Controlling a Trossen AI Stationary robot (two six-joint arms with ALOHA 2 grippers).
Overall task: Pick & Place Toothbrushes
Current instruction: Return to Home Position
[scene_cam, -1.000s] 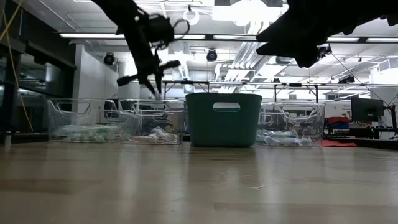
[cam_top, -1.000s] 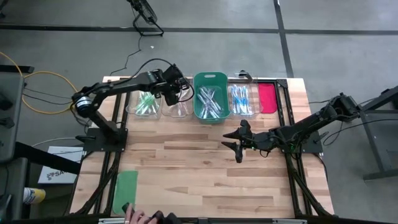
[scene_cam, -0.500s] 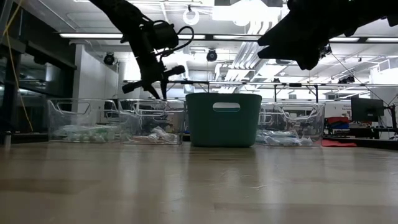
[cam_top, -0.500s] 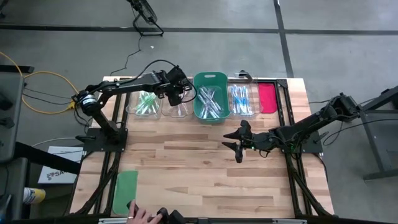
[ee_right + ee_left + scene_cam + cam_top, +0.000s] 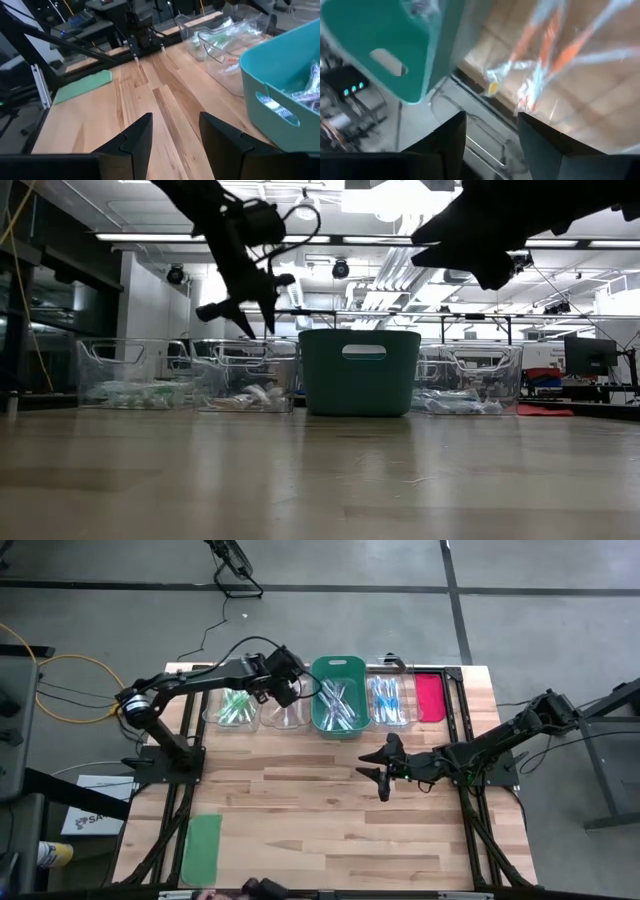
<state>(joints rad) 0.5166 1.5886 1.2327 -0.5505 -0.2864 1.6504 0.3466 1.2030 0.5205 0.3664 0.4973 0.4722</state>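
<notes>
Four bins stand in a row along the far edge. One clear bin (image 5: 235,706) holds green toothbrushes and the clear bin (image 5: 285,714) beside it holds orange-red ones (image 5: 540,60). The teal bin (image 5: 338,698) is full of mixed wrapped toothbrushes (image 5: 336,700), and another clear bin (image 5: 390,700) holds blue ones. My left gripper (image 5: 296,692) (image 5: 490,135) hovers open and empty over the orange-red bin, close to the teal bin's wall (image 5: 385,40). Over the table's middle, my right gripper (image 5: 368,766) (image 5: 175,130) hangs open and empty.
A red-pink lid (image 5: 429,697) lies flat at the right end of the bin row. A green lid (image 5: 203,845) lies flat near the table's near left corner. Bare wood (image 5: 300,810) stretches between the bins and the near edge.
My left gripper has drifted a little to the right toward the teal bin at the same height above the clear bin, staying open. A person's hand beside the green lid at the near edge has drawn back out of view. The right arm has kept still.
</notes>
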